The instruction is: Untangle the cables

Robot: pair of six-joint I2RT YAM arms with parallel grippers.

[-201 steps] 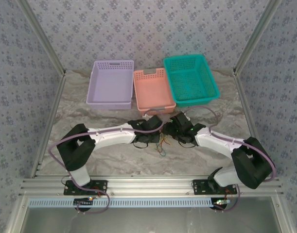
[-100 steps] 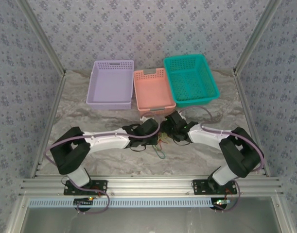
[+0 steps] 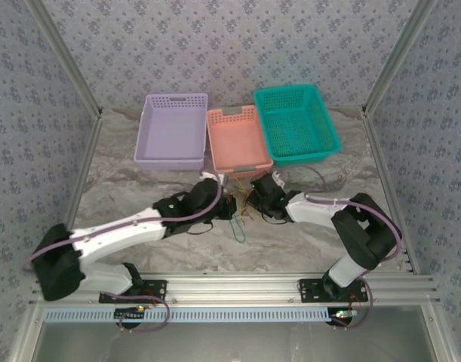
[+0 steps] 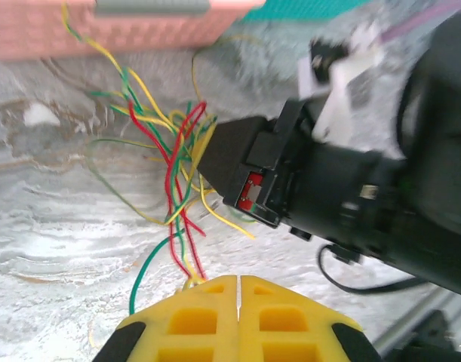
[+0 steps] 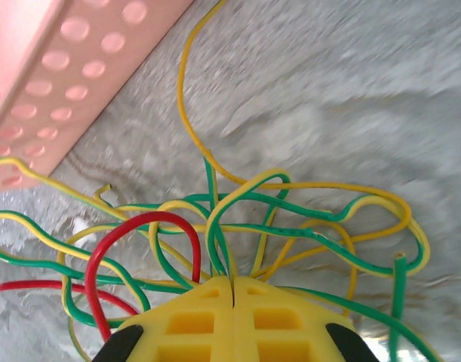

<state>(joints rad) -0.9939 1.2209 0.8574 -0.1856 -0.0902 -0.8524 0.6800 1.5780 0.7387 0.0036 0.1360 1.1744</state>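
The cables (image 3: pixel 241 215) are a tangle of thin yellow, green and red wires on the marble table, just in front of the pink basket. My left gripper (image 3: pixel 224 202) is at their left side. In the left wrist view its yellow fingers (image 4: pixel 238 279) are shut, and taut red, yellow and green strands (image 4: pixel 177 196) run straight into their tip. My right gripper (image 3: pixel 250 200) faces it from the right. Its fingers (image 5: pixel 234 283) are shut on green-and-yellow strands (image 5: pixel 230 226) that enter the seam, with a red loop (image 5: pixel 139 226) beside them.
Three baskets stand in a row behind the tangle: purple (image 3: pixel 170 161), pink (image 3: pixel 241 166) and teal (image 3: pixel 321 154). The pink basket's wall (image 5: pixel 41 83) is close to both grippers. The right arm's black wrist (image 4: pixel 351 188) is right beside the left fingers.
The right gripper has closed on the strands and shifted left toward the tangle. The left arm has swung its elbow out to the left and dropped low, its gripper rising while shut.
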